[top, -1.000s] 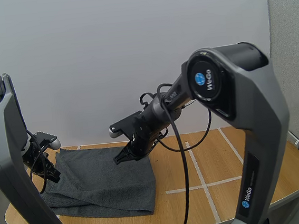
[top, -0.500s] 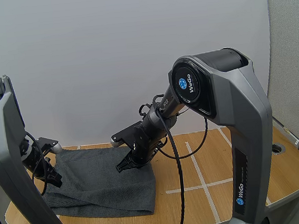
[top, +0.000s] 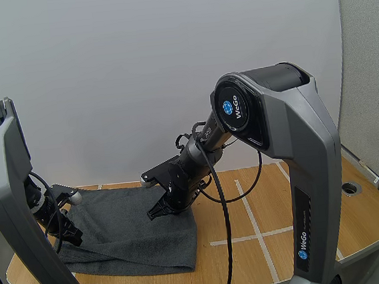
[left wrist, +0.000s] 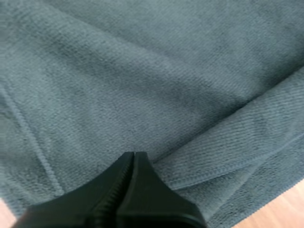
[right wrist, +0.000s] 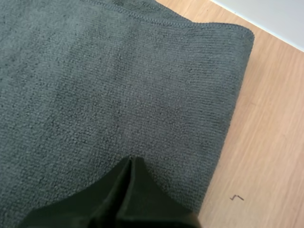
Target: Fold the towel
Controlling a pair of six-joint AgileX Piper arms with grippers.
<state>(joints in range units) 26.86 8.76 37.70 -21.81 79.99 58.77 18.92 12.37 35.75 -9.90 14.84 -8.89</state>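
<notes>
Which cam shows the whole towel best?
High view: the towel lies on the table with nearly its full outline in sight. The left wrist view gives close fabric with stacked hems; the right wrist view gives one corner beside bare wood.

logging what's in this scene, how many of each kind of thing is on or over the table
towel, dark grey: 1
grippers, black, both shut: 2 (left gripper, right gripper)
table, wooden: 1
total: 4
</notes>
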